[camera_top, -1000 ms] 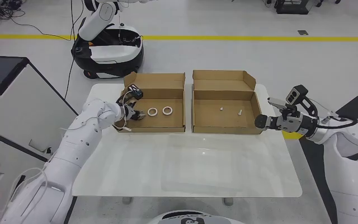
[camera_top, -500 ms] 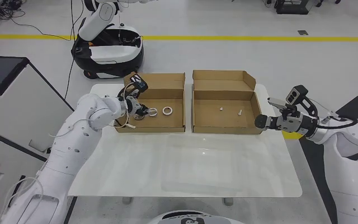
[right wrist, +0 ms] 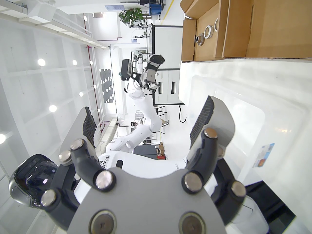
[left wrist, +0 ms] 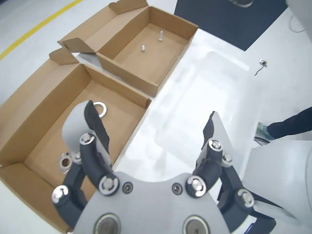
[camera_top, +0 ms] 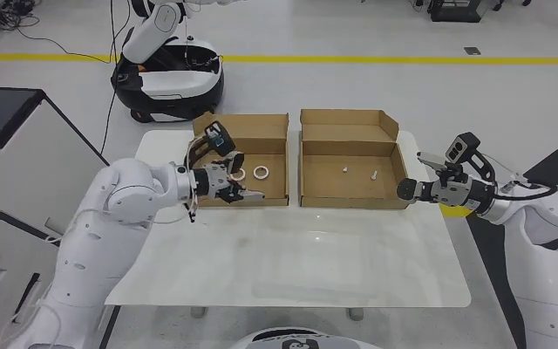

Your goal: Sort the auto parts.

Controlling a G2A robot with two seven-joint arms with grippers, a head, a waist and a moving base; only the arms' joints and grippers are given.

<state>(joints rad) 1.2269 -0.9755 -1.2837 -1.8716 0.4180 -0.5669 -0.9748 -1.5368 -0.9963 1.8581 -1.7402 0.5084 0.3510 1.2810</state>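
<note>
Left of centre in the top view, rings (camera_top: 260, 172) and a flanged fitting (left wrist: 65, 162) lie in the left cardboard box (camera_top: 253, 144), and bolts (left wrist: 143, 48) lie in the right box (camera_top: 349, 144). The left gripper (left wrist: 150, 110) hovers over the left box's front wall, spread wide (nothing held). The right gripper (right wrist: 148, 107), likewise wide and empty, hangs beside the right box's outer wall.

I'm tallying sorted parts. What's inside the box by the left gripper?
Two rings and a flanged part lie inside the box. The left gripper hangs over its front wall, hiding some floor from above.
</note>
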